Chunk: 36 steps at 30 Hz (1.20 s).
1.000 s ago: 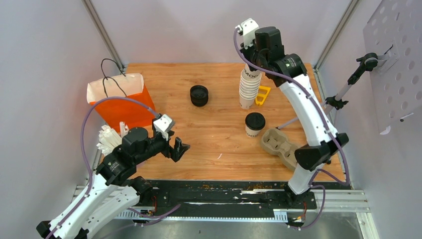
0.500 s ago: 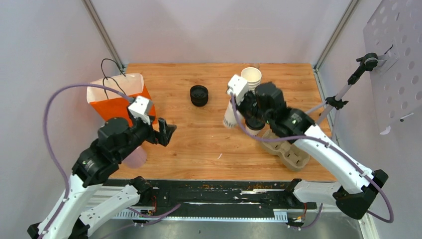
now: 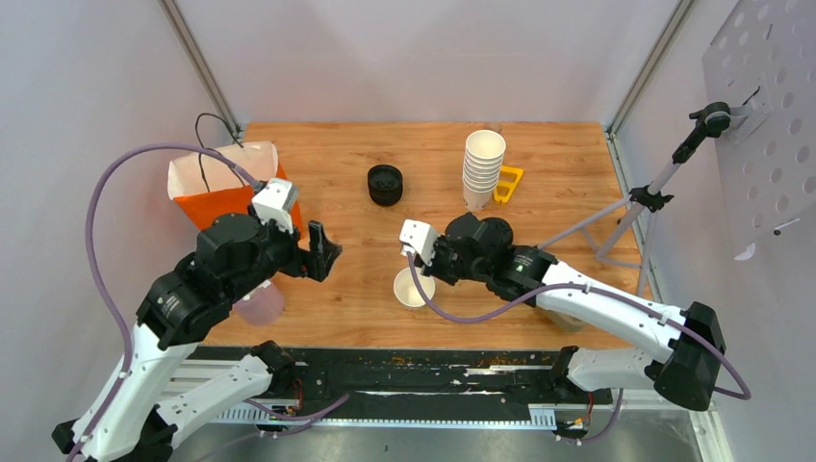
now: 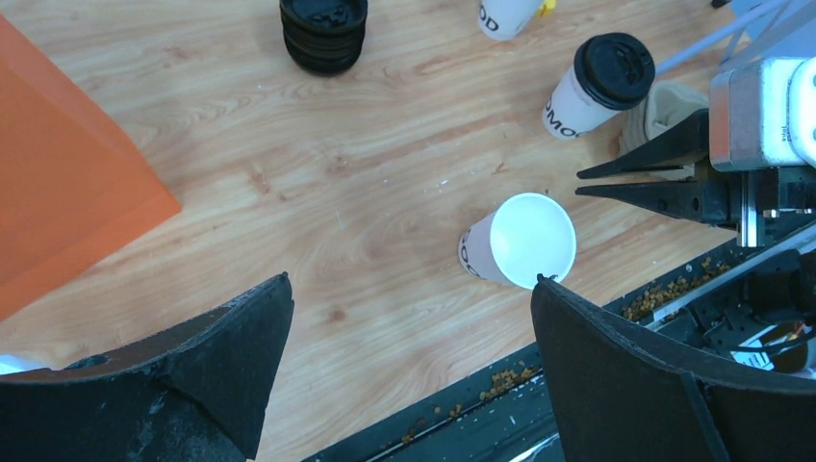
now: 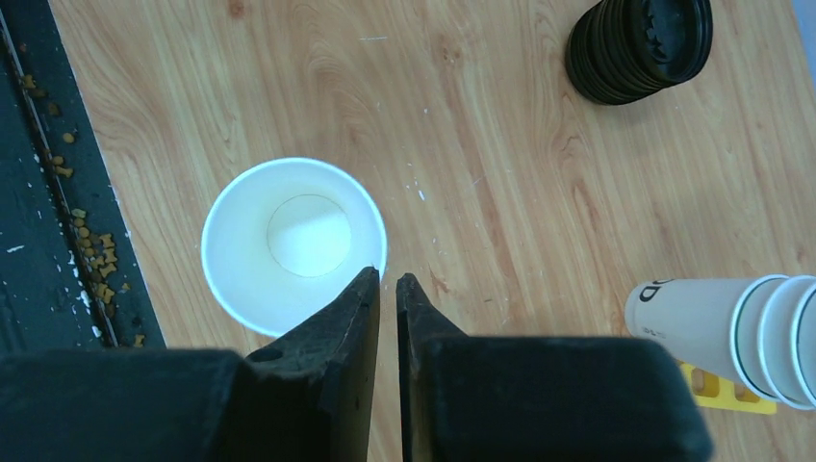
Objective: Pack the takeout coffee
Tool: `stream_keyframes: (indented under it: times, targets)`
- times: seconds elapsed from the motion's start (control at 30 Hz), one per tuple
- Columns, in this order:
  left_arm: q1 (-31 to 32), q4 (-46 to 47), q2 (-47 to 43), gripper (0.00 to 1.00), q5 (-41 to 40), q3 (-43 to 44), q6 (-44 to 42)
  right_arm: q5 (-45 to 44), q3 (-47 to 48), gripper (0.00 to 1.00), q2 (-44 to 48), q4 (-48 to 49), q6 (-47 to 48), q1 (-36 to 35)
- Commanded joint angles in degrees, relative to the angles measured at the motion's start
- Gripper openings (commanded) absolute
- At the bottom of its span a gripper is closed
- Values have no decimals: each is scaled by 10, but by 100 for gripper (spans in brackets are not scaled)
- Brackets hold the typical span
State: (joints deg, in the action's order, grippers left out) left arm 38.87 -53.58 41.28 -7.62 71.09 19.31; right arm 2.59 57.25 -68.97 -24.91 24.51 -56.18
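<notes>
One takeout coffee [image 4: 601, 82], a white cup with a black lid, stands right of centre; in the top view my right arm covers most of it. The orange paper bag [image 3: 226, 197] [image 4: 58, 183] stands at the left. A lidless white cup [image 3: 412, 289] [image 4: 532, 241] [image 5: 289, 241] stands upright near the front edge. My right gripper [image 3: 426, 272] [image 5: 387, 274] [image 4: 578, 185] hovers at its rim, jaws almost shut with a thin slit and nothing in it. My left gripper [image 3: 325, 250] [image 4: 412, 281] hangs wide open and empty beside the bag.
A stack of black lids [image 3: 385, 184] [image 5: 640, 48] sits mid-table. The tall stack of lidless cups [image 3: 483, 168] [image 5: 731, 322] and a yellow piece [image 3: 508, 183] stand behind. A pulp cup carrier [image 4: 664, 106] lies right, a pink cup [image 3: 260, 303] front left, and a tripod [image 3: 625, 207] far right.
My right arm swung from the cup stack to the front middle with one lidless cup, which now stands on the table. My left arm moved up beside the bag, still open.
</notes>
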Motion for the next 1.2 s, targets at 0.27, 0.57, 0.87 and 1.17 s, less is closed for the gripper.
stream_keyframes:
  times: [0.27,0.57,0.87,1.17]
  targets:
    - [-2,58,112,100,-29,-13,-2,-72,44,32,-10,2,-160,-11]
    - [-59,102,307,93,-18,100,-28,-105,55,65,89,-46,-237,-13]
    - [-132,162,427,82,49,140,-13,-145,75,100,103,-108,-252,-13]
    - [-152,217,539,69,0,172,1,-115,88,100,98,-118,-275,-13]
